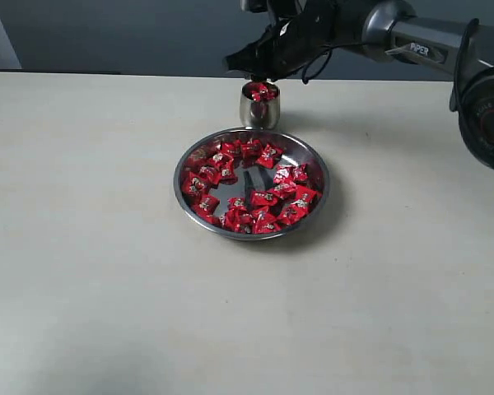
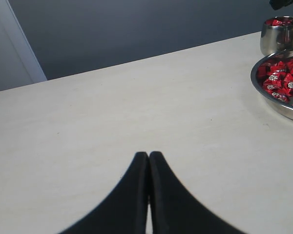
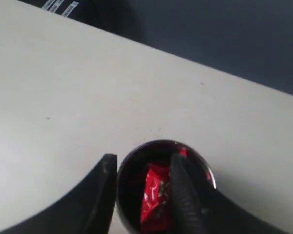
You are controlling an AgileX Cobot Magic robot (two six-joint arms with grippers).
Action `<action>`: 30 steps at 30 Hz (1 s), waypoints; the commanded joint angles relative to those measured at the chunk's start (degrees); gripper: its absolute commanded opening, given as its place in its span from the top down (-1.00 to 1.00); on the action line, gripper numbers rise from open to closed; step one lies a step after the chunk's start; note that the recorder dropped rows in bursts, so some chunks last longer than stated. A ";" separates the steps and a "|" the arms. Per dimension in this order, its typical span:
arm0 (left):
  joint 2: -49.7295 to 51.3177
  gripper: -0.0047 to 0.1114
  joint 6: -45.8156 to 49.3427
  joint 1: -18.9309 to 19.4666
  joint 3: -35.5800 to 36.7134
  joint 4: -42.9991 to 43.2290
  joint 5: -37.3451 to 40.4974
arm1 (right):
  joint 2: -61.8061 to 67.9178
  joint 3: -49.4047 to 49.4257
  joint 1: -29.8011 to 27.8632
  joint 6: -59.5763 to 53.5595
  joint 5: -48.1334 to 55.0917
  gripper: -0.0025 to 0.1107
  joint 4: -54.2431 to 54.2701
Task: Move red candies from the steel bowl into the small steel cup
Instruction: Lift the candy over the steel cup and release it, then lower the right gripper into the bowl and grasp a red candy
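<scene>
The right gripper (image 3: 144,163) was found above the small upright steel cup (image 1: 259,111), fingers apart, nothing held; shiny red wrapped candies (image 1: 263,197) were seen in it and in the wide shallow steel bowl (image 1: 321,177). The left gripper (image 2: 148,158) was seen with fingers pressed together. A straight upward lift was advised, sparing the cup's rim

We are looking at the steel bowl (image 1: 184,183) sitting flat on the worktop (image 1: 82,247), wide, shallow and shiny, with its middle showing bare. The red candies (image 1: 264,197) are lying in a loose ring around its inside, their crinkled wrappers carrying small white marks. The small steel cup (image 1: 258,115) is standing upright just beside the bowl's far rim and is holding more red candies, filling it to the mouth.
</scene>
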 commanded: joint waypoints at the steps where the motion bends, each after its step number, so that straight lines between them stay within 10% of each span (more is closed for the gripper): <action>1: -0.25 0.91 -0.31 -0.02 -0.06 0.16 -0.39 | -3.84 -0.22 0.41 -0.97 12.99 0.33 0.67; 7: -0.25 0.91 -0.31 -0.02 -0.06 0.16 -0.39 | -3.30 -0.22 4.34 -9.62 28.17 0.34 2.03; 21: -0.25 0.91 -0.31 -0.02 -0.06 0.16 -0.39 | 4.65 -0.22 6.77 -10.42 24.17 0.07 4.60; 30: -0.25 0.91 -0.31 -0.02 -0.06 0.16 -0.39 | 4.65 -0.22 6.88 -10.42 23.30 0.36 4.48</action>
